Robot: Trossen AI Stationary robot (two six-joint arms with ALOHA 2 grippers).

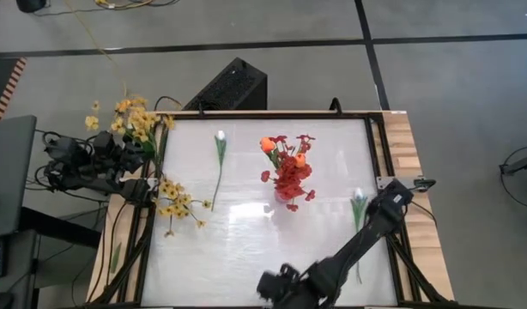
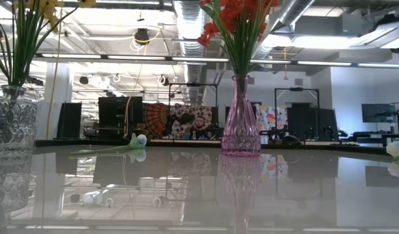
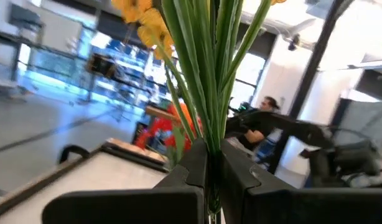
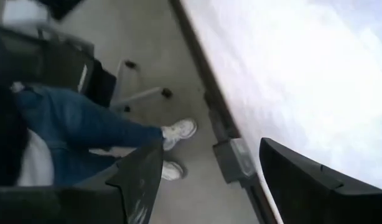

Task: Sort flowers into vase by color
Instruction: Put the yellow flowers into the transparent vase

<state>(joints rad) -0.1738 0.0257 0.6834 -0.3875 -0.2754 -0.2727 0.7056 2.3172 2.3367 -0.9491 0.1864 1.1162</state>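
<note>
Left gripper (image 3: 213, 180) jaws pinching yellow flowers (image 1: 136, 116) seemingly over the clear vase (image 2: 11, 123), right gripper (image 4: 206, 180) jaws spread at table edge (image 4: 209, 99)

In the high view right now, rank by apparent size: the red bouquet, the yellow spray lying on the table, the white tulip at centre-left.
1. red bouquet
2. yellow spray and white tulip: too alike to rank, one bushy, one long and thin.

Bright overhead light, glare on the table (image 1: 246, 249), blurred wrist views, backlit low view
</note>
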